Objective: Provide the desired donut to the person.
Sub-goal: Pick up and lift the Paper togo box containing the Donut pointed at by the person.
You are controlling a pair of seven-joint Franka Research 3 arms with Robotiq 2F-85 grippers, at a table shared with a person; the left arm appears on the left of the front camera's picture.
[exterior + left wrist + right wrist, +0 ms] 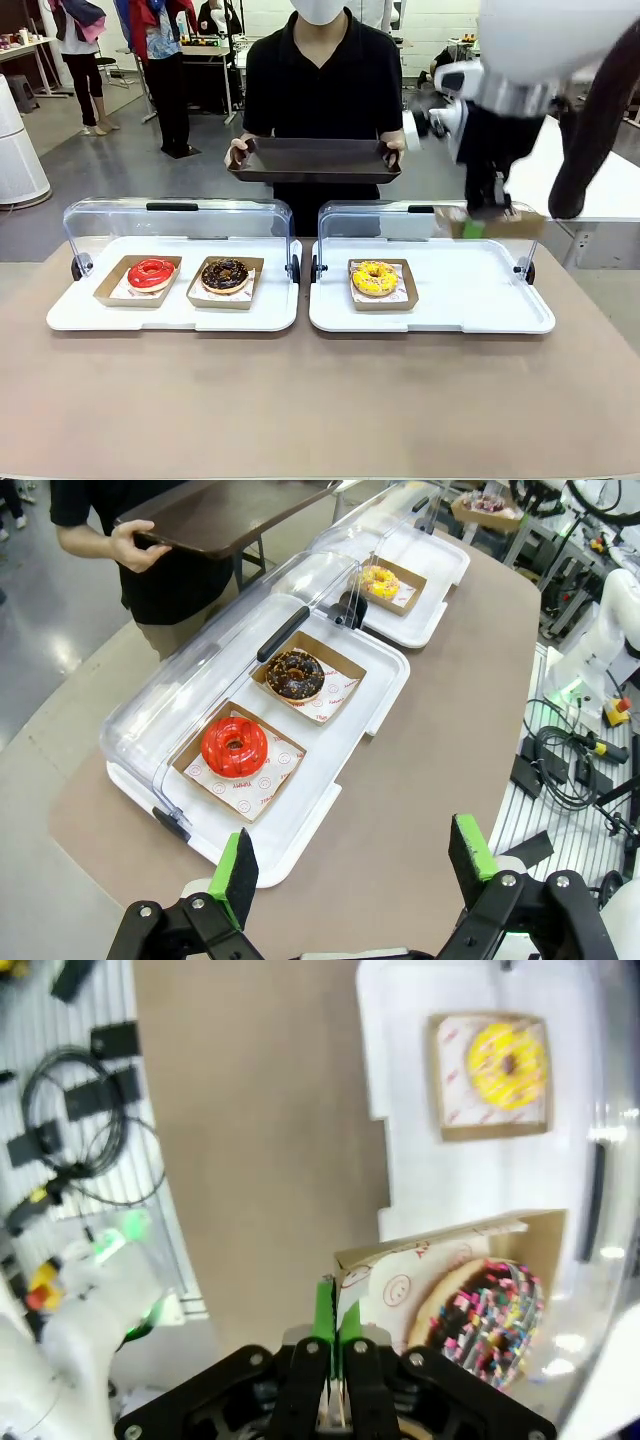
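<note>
A chocolate donut (490,1310) with coloured sprinkles is seen in a paper-lined cardboard tray (505,222), held clear of the table and pinched at one edge by the right gripper (333,1310). The person (322,80), in black, is placed at the table's 12 o'clock, a dark serving tray (314,158) held level in both hands. The donut is found at 4 o'clock from it.

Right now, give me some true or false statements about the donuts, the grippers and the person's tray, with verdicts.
1. The right gripper is shut on a cardboard tray carrying a sprinkled donut. True.
2. The left gripper holds the red donut. False: it is open and empty.
3. The red donut and the chocolate donut share one white tray. True.
4. The dark tray the person holds already carries a donut. False: it is bare.
</note>
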